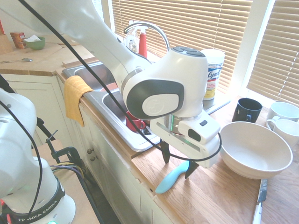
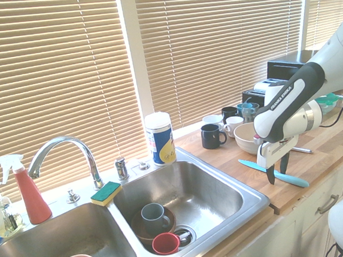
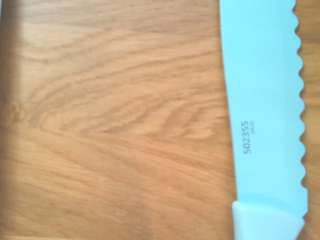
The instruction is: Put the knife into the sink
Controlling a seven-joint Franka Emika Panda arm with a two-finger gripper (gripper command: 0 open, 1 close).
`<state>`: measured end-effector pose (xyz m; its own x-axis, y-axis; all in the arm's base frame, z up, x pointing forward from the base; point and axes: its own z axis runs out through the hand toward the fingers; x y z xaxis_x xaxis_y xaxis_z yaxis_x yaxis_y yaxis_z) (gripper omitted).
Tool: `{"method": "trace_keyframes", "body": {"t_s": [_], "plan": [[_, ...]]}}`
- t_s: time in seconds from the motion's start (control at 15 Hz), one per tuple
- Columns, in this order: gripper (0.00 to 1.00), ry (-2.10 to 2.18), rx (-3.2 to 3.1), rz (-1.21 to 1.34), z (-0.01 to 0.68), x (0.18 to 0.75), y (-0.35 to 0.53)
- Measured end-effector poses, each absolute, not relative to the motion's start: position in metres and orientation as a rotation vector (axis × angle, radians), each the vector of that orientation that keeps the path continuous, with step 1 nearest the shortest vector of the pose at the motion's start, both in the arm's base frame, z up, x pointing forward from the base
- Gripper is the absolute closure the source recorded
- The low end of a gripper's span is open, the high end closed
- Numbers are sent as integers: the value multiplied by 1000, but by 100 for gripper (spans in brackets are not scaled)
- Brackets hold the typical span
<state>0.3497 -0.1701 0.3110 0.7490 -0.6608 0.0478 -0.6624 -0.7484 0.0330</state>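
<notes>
On the wooden worktop (image 1: pixel 210 196), just beside the right-hand basin of the sink (image 2: pixel 225 187), the knife (image 1: pixel 172 179) is lying flat with its handle end pointing toward the front edge. Above it, the claw (image 1: pixel 178 164) is hanging with its two dark fingers (image 1: pixel 165 151) standing apart, one on each side of the turquoise blade; from these views it is not clear whether either finger is touching the plastic. The second exterior view is showing the knife (image 2: pixel 274 173) stretched diagonally across the wood, with the claw (image 2: pixel 277 170) straddling it near the middle. Up close, the wrist view is showing the knife (image 3: pixel 265 115) lying against the wood grain, its wavy serrated edge and the printed number 502355 both visible.

A white bowl (image 1: pixel 254 149) is sitting near the knife, farther from the sink, and a black mug (image 1: pixel 246 110) is standing behind it. Inside the sink, a red cup (image 2: pixel 165 243) and a grey mug (image 2: pixel 152 217) are resting near the drain.
</notes>
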Motion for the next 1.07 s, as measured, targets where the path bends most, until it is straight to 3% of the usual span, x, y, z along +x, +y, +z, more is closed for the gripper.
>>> {"method": "trace_keyframes", "body": {"t_s": [1.07], "plan": [[100, -1114, 2899, 57, 312, 352, -168]]}}
